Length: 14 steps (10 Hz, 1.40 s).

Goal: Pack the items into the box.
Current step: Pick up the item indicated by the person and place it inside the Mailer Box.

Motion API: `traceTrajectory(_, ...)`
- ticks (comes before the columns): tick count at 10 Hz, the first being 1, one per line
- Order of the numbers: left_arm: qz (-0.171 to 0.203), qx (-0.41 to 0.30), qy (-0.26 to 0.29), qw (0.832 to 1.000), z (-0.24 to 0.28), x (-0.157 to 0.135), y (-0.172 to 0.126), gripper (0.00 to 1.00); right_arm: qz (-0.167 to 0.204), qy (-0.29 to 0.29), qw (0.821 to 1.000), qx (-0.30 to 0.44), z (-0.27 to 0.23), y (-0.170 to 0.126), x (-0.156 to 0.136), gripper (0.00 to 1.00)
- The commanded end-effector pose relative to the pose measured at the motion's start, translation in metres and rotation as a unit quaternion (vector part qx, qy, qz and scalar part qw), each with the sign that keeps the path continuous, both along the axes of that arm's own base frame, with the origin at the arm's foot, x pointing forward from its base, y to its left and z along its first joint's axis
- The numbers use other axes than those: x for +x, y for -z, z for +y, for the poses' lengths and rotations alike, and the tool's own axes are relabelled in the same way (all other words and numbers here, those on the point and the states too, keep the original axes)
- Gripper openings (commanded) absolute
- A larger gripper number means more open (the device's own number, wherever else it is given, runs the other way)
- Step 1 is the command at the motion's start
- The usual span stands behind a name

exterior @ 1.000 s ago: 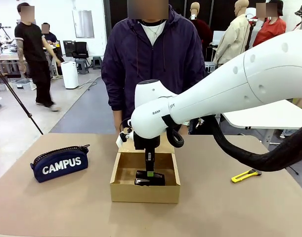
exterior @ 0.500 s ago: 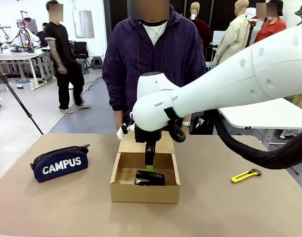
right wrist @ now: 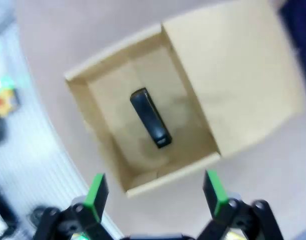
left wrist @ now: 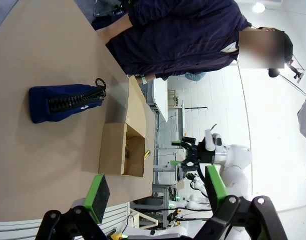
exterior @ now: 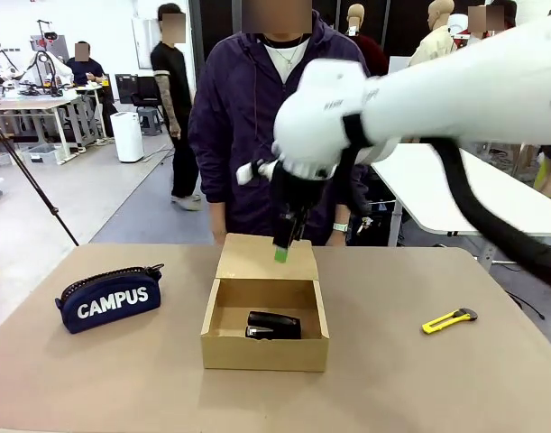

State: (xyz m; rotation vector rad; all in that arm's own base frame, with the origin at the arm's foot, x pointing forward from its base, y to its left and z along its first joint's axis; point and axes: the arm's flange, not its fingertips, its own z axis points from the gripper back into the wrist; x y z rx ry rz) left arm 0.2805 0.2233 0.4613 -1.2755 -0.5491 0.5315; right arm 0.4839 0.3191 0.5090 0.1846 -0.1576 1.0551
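Now the black stapler [exterior: 273,325] lies flat on the floor of the box [exterior: 264,354], about in the middle — a slim, glossy oblong against matt brown cardboard. The box is shallow and square-cornered, with its flap lid [exterior: 261,257] folded back toward the person [exterior: 275,117] in a dark purple jacket at the far edge.

Left of the box and well apart sits the navy zip pouch [exterior: 110,300], a soft fabric roll lettered "CAMPUS" in white, with a black zip along its top. Right of the box, also well apart, the yellow-and-black utility knife [exterior: 448,319] lies on the smooth tan table [exterior: 392,388].

The right gripper [exterior: 282,251] hangs above the flap, its green-padded fingers spread wide and holding nothing. Its wrist view looks down into the box, somewhat blurred. The left gripper [left wrist: 155,192] is likewise spread and empty, off to the side with pouch and box ahead of it.

A second ago the right gripper stood down inside the box at the stapler — since then it has risen clear, while stapler, pouch and knife have kept their places.
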Motion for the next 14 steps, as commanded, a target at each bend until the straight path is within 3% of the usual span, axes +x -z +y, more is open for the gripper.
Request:
traceTrajectory(1,-0.003,-0.003,0.002,1.0,0.0,-0.001,-0.001,1.0,0.025,0.18,0.977,0.107,-0.061,-0.017,-0.021,1.0)
traceTrajectory(2,-0.003,-0.003,0.002,1.0,0.0,-0.001,-0.001,1.0,0.051,0.244,0.952,0.181,-0.107,-0.028,-0.032,1.0)
traceTrajectory(4,-0.003,-0.003,0.002,1.0,0.0,-0.001,-0.001,1.0,0.076,0.31,0.866,0.384,-0.211,-0.032,-0.067,1.0)
traceTrajectory(7,-0.003,-0.003,0.002,1.0,0.0,-0.001,-0.001,1.0,0.095,0.409,0.697,0.581,-0.354,0.016,-0.112,1.0)
traceTrajectory(8,-0.003,-0.003,0.002,1.0,0.0,-0.001,-0.001,1.0,0.101,0.429,0.662,0.606,-0.378,0.035,-0.121,1.0)
traceTrajectory(10,-0.003,-0.003,0.002,1.0,0.0,-0.001,-0.001,1.0,0.097,0.451,0.621,0.634,-0.398,0.06,-0.132,1.0)
traceTrajectory(11,-0.003,-0.003,0.002,1.0,0.0,-0.001,-0.001,1.0,0.088,0.467,0.638,0.606,-0.39,0.065,-0.127,1.0)
traceTrajectory(12,-0.003,-0.003,0.002,1.0,0.0,-0.001,-0.001,1.0,0.125,0.465,0.651,0.587,-0.421,0.047,-0.132,1.0)
traceTrajectory(14,-0.003,-0.003,0.002,1.0,0.0,-0.001,-0.001,1.0,0.125,0.465,0.651,0.587,-0.421,0.047,-0.132,1.0)
